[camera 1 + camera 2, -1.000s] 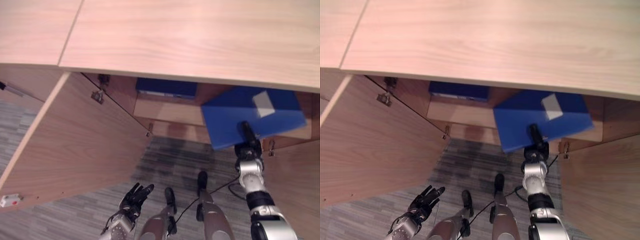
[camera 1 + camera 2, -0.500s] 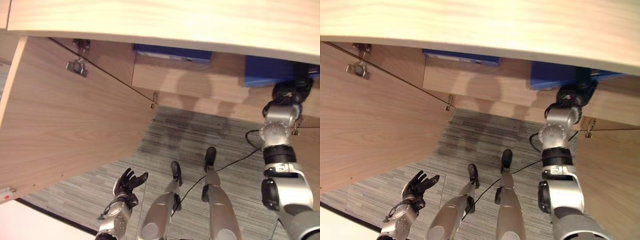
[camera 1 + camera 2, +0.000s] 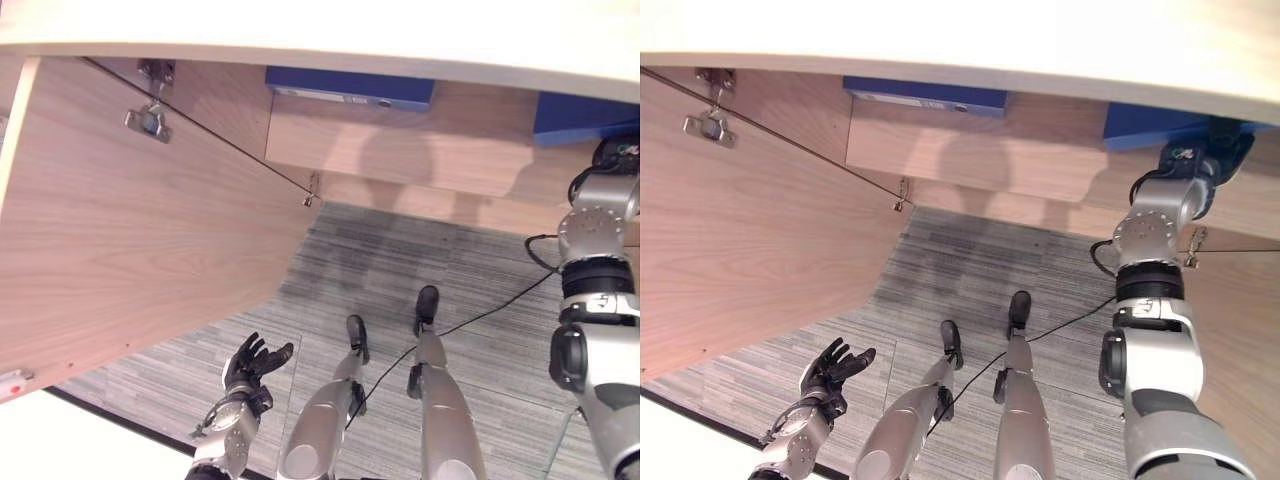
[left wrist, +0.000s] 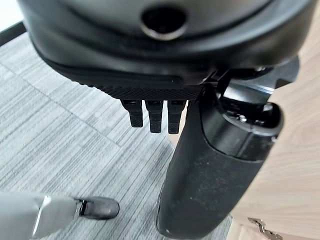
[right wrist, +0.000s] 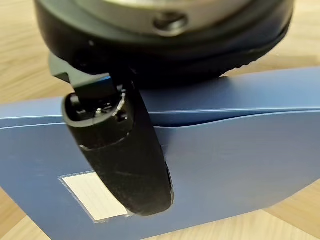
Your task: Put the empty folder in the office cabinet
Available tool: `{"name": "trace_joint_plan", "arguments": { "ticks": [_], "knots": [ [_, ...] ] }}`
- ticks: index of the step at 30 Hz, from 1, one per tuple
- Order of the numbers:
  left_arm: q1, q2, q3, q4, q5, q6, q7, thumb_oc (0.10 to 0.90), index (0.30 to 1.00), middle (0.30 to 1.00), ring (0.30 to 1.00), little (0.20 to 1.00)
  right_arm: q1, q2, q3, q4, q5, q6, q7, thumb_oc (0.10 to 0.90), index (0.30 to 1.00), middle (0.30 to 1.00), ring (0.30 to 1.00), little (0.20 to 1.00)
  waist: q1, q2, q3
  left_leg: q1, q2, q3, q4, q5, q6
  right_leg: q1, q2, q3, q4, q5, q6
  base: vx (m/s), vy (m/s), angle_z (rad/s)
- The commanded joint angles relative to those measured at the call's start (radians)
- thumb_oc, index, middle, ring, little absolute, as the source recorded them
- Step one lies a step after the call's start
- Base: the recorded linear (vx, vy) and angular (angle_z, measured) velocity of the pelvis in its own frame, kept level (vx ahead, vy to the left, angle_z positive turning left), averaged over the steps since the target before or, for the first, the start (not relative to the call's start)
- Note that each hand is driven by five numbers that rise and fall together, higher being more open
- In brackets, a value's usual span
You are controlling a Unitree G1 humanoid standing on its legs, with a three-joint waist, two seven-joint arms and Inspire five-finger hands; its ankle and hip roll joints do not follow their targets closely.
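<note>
Folder [image 5: 240,150]: blue, with a pale label patch on its face; it lies on the cabinet's wooden shelf, seen as a blue strip at the upper right of the left eye view, just under the cabinet top.
Right hand [image 5: 130,160]: reaches into the cabinet at the upper right of both eye views; in the right wrist view the thumb lies flat across the folder's upper face beside the label. The fingers are hidden, but the hand grips the folder.
Left hand [image 3: 252,362]: hangs low at the lower left of the eye views, above the floor, fingers spread and relaxed, holding nothing.
Office cabinet [image 3: 420,150]: light wood, its top edge running across the upper frame, the interior open below it.
Cabinet door [image 3: 120,240]: swung open on the left side of the frame, a metal hinge [image 3: 148,118] near its upper corner.
Second blue folder [image 3: 350,86]: lies flat at the upper centre, inside the cabinet, well apart from the first.
Floor [image 3: 400,270]: grey striped carpet, centre and lower frame.
</note>
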Motion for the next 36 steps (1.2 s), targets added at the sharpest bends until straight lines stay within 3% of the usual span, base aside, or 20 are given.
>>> {"name": "trace_joint_plan", "arguments": {
  "ticks": [1,8,12,13,14,15,16,18,27,36],
  "knots": [
    [0.081,0.125,-0.007,0.000,0.031,-0.034,0.015,0.800,0.900,0.900,0.900,0.900,-0.175,-0.127,0.110,0.030,-0.028,-0.006,0.032,0.800,0.900,0.900,0.900,0.900,0.012,-0.027,-0.058,-0.035,-0.003,-0.078,-0.007,-0.037,-0.047,0.032,-0.017,0.018,0.049,-0.156,0.099,0.00,0.000,0.00],
    [0.080,0.125,-0.017,0.011,0.025,-0.033,0.006,0.800,0.900,0.900,0.900,0.900,-0.159,-0.099,0.108,0.049,-0.002,0.003,0.045,0.800,0.900,0.900,0.900,0.900,0.010,-0.023,-0.050,-0.032,0.001,-0.082,-0.007,-0.034,-0.050,0.036,-0.011,0.013,0.052,-0.160,0.094,0.00,-0.011,0.00],
    [0.080,0.123,-0.016,0.029,0.029,-0.027,-0.009,0.800,0.900,0.900,0.900,0.900,-0.122,-0.072,0.100,0.091,0.064,0.044,0.105,0.800,0.900,0.900,0.900,0.900,0.012,-0.021,-0.048,-0.025,-0.001,-0.087,-0.007,-0.035,-0.050,0.041,-0.010,0.013,0.052,-0.162,0.092,0.00,-0.011,0.01],
    [0.064,0.128,-0.007,0.065,0.021,-0.023,-0.033,0.800,0.900,0.900,0.900,0.900,-0.132,-0.115,0.170,0.253,0.050,0.184,0.152,0.800,0.900,0.900,0.900,0.900,0.017,-0.030,-0.045,-0.025,-0.001,-0.085,-0.007,-0.031,-0.053,0.039,-0.010,0.010,0.053,-0.159,0.090,-0.01,-0.035,0.03],
    [0.063,0.126,-0.007,0.066,0.020,-0.024,-0.034,0.800,0.900,0.900,0.900,0.900,-0.141,-0.119,0.174,0.263,0.051,0.188,0.157,0.800,0.900,0.900,0.900,0.900,0.016,-0.028,-0.043,-0.025,-0.001,-0.085,-0.007,-0.031,-0.054,0.039,-0.010,0.010,0.053,-0.159,0.090,-0.02,-0.061,0.04],
    [0.053,0.133,-0.012,0.071,0.019,-0.024,-0.055,0.800,0.900,0.900,0.900,0.900,-0.152,-0.140,0.266,0.335,-0.042,0.322,0.211,0.800,0.900,0.900,0.900,0.900,0.017,-0.036,-0.037,-0.027,0.000,-0.084,-0.007,-0.027,-0.056,0.037,-0.008,0.007,0.054,-0.157,0.088,-0.01,-0.033,0.05],
    [0.053,0.131,-0.012,0.072,0.019,-0.024,-0.055,0.800,0.900,0.900,0.900,0.900,-0.158,-0.142,0.269,0.341,-0.042,0.325,0.216,0.800,0.900,0.900,0.900,0.900,0.016,-0.034,-0.036,-0.027,0.000,-0.084,-0.007,-0.027,-0.056,0.037,-0.007,0.007,0.054,-0.157,0.087,-0.02,-0.062,0.08],
    [0.059,0.139,-0.019,0.066,0.018,-0.021,-0.091,0.800,0.900,0.900,0.900,0.900,-0.158,-0.187,0.397,0.411,-0.191,0.452,0.308,0.800,0.900,0.900,0.900,0.900,0.020,-0.043,-0.025,-0.018,0.004,-0.093,-0.007,-0.040,-0.063,0.050,-0.002,0.011,0.050,-0.175,0.092,0.02,-0.051,0.05],
    [0.027,0.129,-0.035,0.118,0.015,-0.019,-0.123,0.800,0.900,0.900,0.900,0.900,-0.146,-0.203,0.437,0.433,-0.208,0.472,0.403,0.800,0.900,0.900,0.900,0.900,0.015,-0.050,0.005,-0.021,0.002,-0.088,-0.007,-0.012,-0.060,0.049,-0.002,-0.005,0.052,-0.153,0.085,-0.01,-0.007,0.01],
    [0.033,0.114,-0.020,0.130,0.007,-0.039,-0.139,0.800,0.900,0.900,0.900,0.900,-0.060,-0.227,0.517,0.236,-0.239,0.446,0.510,0.800,0.900,0.900,0.900,0.900,0.007,-0.063,0.013,-0.007,0.009,-0.096,-0.007,-0.031,-0.069,0.069,0.005,0.003,0.045,-0.172,0.094,0.02,-0.010,0.02]
  ]
}}
